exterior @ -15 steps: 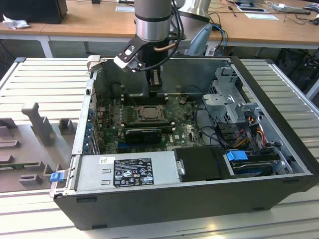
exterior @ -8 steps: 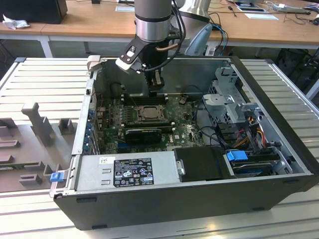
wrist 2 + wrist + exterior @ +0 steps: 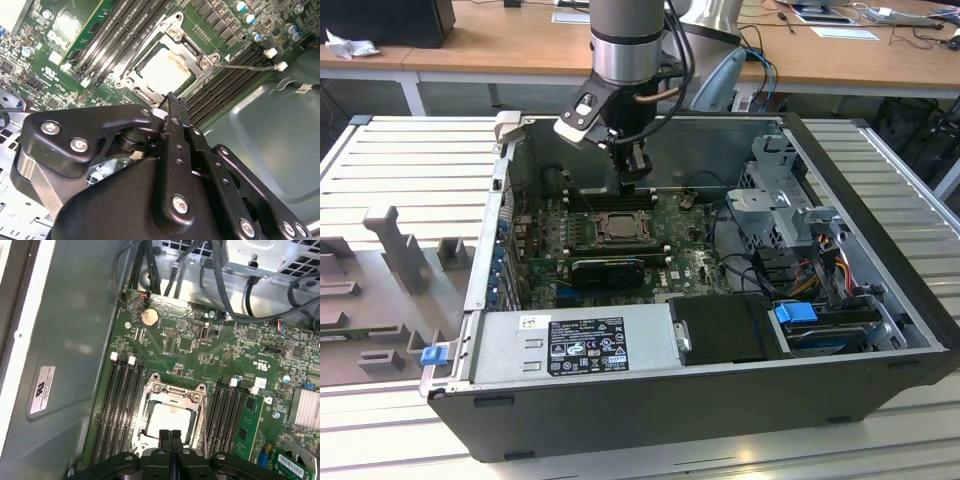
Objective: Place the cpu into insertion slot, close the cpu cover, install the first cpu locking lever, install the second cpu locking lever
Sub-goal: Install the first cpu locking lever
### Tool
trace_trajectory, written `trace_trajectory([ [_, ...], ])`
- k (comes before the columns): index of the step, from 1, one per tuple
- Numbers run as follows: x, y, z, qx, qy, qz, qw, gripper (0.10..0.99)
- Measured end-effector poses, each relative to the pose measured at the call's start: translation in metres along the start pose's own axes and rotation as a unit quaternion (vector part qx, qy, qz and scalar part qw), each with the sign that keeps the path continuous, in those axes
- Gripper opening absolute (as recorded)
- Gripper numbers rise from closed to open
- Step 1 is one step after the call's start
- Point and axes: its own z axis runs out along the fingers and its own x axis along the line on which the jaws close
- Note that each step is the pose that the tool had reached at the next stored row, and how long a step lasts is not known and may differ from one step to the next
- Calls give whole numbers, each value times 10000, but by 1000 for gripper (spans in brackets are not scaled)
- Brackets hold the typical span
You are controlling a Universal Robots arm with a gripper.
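The hand, fingers pressed together, hangs inside the open case directly over the insertion slot. The cpu cover lies flat and low there, and the air above it is clear, so there is a straight way in from above. Memory slots flank the slot on two sides but sit low on the board. Toward the case's near edge a black card stands just beside the slot, and the power supply rises beyond it. Along the case's edge at the exterior view's right, a drive cage and loose cables crowd the room.
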Motion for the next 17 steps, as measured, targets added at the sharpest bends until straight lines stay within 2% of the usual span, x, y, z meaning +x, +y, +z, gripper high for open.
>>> trace_trajectory([
  [11,0,0,0,8,23,-479,9988,106],
  [17,0,0,0,13,37,-780,9969,106],
])
